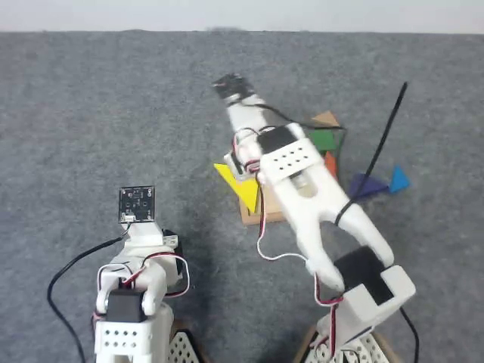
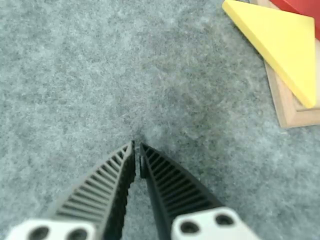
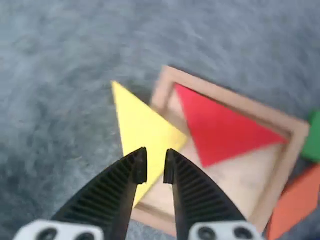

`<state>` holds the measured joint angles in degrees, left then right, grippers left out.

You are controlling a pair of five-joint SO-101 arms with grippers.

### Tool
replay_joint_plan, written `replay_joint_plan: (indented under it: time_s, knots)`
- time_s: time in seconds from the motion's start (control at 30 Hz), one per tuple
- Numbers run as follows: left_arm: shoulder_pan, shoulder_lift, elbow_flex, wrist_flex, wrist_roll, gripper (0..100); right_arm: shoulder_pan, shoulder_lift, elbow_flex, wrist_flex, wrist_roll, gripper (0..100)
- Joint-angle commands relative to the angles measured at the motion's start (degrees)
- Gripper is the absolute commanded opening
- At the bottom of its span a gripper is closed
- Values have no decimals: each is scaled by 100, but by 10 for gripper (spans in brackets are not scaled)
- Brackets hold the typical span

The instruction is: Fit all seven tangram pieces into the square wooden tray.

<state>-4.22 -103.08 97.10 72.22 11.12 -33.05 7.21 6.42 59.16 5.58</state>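
The left gripper hangs over bare grey tabletop, jaws closed to a slit and holding nothing. Right of it, a yellow triangle lies tilted across the tray rim, partly overhanging. The right gripper hovers above the yellow triangle, jaws a narrow gap apart and empty. A red triangle lies inside the tray. Green, orange, purple and blue pieces lie outside the tray, farther right.

The high camera looks down over the whole bench, while the wrist cameras peer closely past the left tool and right tool, all three sharing the yellow triangle.
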Motion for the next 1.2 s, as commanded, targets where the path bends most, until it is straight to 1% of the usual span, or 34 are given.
replay_joint_plan:
  time_s: [0.0, 0.1, 0.23, 0.4, 0.6, 0.7, 0.83, 0.9, 1.07, 1.17]
  knots:
    - [-35, -114, -66, 9, -62, 14, -321, -154, -18, -523, 659, 65]
    - [-35, -114, -66, 9, -62, 14, -558, 22, 158, -989, 958, 65]
    - [-35, -114, -66, 9, -62, 14, -892, 215, 475, -1552, 1152, 65]
    - [-35, -114, -66, 9, -62, 14, -980, 541, 703, -2088, 1363, 64]
    - [-35, -114, -66, 9, -62, 14, -910, 1077, 677, -2246, 1424, 63]
    - [-35, -114, -66, 9, -62, 14, -699, 1209, 677, -2352, 1398, 65]
    - [-35, -114, -66, 9, -62, 14, -356, 1235, 677, -2651, 949, 65]
    - [-35, -114, -66, 9, -62, 14, -259, 1235, 677, -2730, 941, 65]
    - [-35, -114, -66, 9, -62, 14, -251, 1226, 677, -2712, 923, 65]
    - [-35, -114, -66, 9, -62, 14, -259, 963, 721, -2633, 905, 64]
